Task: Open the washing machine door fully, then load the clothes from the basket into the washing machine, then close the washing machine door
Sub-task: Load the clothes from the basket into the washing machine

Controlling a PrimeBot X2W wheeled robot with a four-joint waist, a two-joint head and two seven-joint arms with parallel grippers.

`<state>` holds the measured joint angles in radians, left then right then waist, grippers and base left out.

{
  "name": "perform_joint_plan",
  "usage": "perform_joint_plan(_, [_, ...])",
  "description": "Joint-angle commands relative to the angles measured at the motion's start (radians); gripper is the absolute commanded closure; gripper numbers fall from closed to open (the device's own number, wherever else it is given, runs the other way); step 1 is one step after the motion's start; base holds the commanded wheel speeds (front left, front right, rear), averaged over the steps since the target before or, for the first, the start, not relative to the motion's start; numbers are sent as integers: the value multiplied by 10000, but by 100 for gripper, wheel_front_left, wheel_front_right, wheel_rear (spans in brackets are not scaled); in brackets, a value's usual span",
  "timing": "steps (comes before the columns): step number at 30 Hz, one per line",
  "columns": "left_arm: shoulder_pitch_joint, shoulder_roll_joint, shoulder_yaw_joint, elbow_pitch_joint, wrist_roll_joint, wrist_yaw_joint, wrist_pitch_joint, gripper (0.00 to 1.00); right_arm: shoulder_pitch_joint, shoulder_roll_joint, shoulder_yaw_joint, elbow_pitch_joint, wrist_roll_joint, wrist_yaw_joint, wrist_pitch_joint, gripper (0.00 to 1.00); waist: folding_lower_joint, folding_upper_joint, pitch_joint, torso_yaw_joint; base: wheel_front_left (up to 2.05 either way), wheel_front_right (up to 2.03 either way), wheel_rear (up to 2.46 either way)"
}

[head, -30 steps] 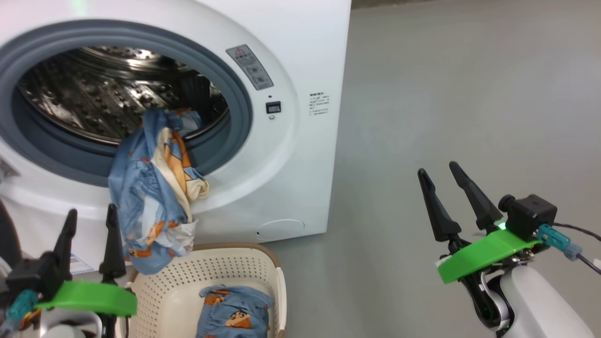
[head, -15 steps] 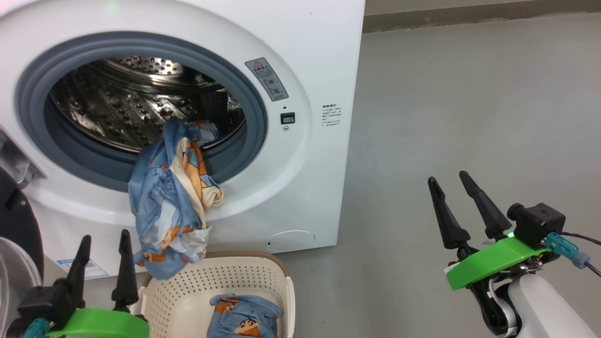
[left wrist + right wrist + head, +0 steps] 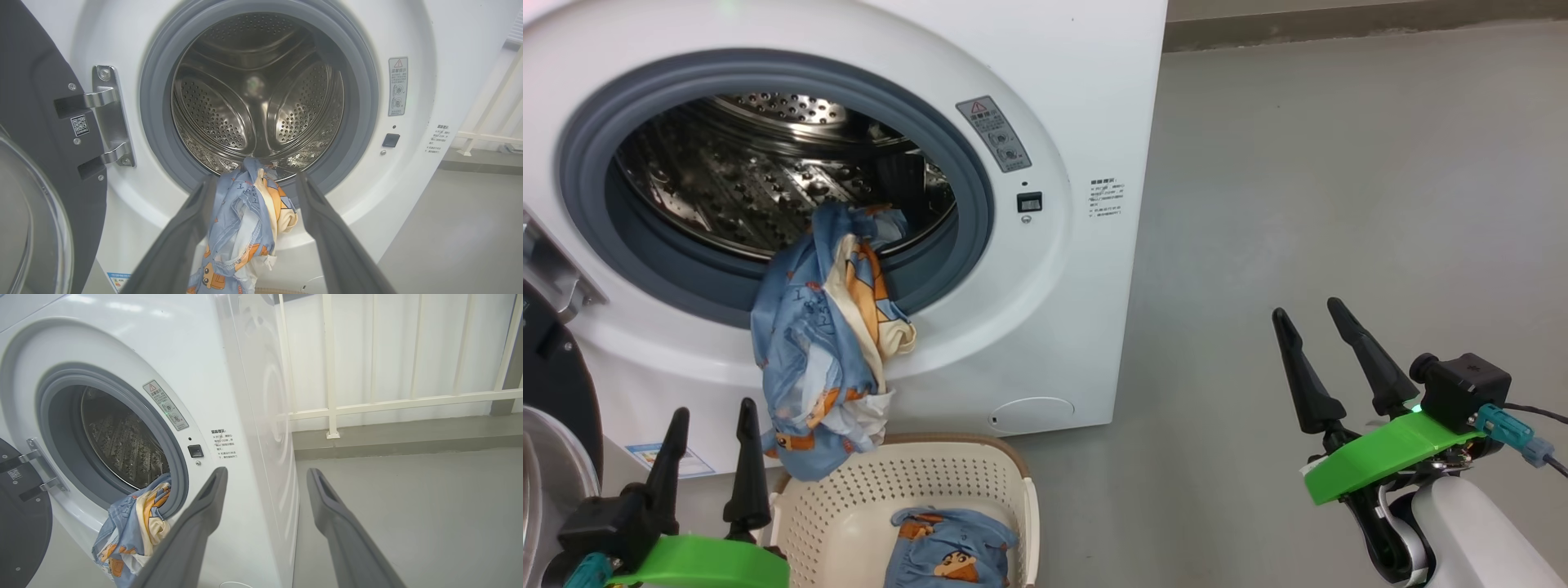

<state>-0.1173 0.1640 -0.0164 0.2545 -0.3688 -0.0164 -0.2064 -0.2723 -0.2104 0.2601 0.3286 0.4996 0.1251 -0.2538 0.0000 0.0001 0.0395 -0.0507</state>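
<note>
The clothes (image 3: 821,351) you're loading hang half out over the grey rubber ring (image 3: 970,212) of the washing machine (image 3: 1094,82), another printed piece (image 3: 947,555) lies in the basket (image 3: 947,478) below, the washing machine door (image 3: 556,384) is swung wide, and your left gripper (image 3: 712,408) and right gripper (image 3: 1307,307) both stand parted and empty.

Washing machine door (image 3: 560,384): cut by the head view's left edge, leaving a strip of black rim and glass; in the left wrist view its glass runs off the left and bottom edges. Basket (image 3: 1023,498): near part cut by the head view's bottom edge, with the lower end of the clothes (image 3: 947,555) lying in it, and its left corner hidden behind the left gripper (image 3: 711,408). Washing machine (image 3: 1086,327): print on the grey warning label (image 3: 998,135) too small to read; blue-white label (image 3: 701,464) partly covered by that gripper.
</note>
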Motion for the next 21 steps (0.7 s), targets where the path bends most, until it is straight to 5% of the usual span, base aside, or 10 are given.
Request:
perform_joint_plan(1, [-112, 159, 306, -336, -30, 72, -10, 0, -27, -100, 186, -201, -33, 56, -80, 0, 0, -1, 12, -2, 0, 0, 0])
perform_joint_plan(21, [-193, 175, 94, -15, -276, 35, 184, 0, -101, -100, 191, -232, -93, 56, -80, 0, 0, -1, 236, -13, 0, 0, 0])
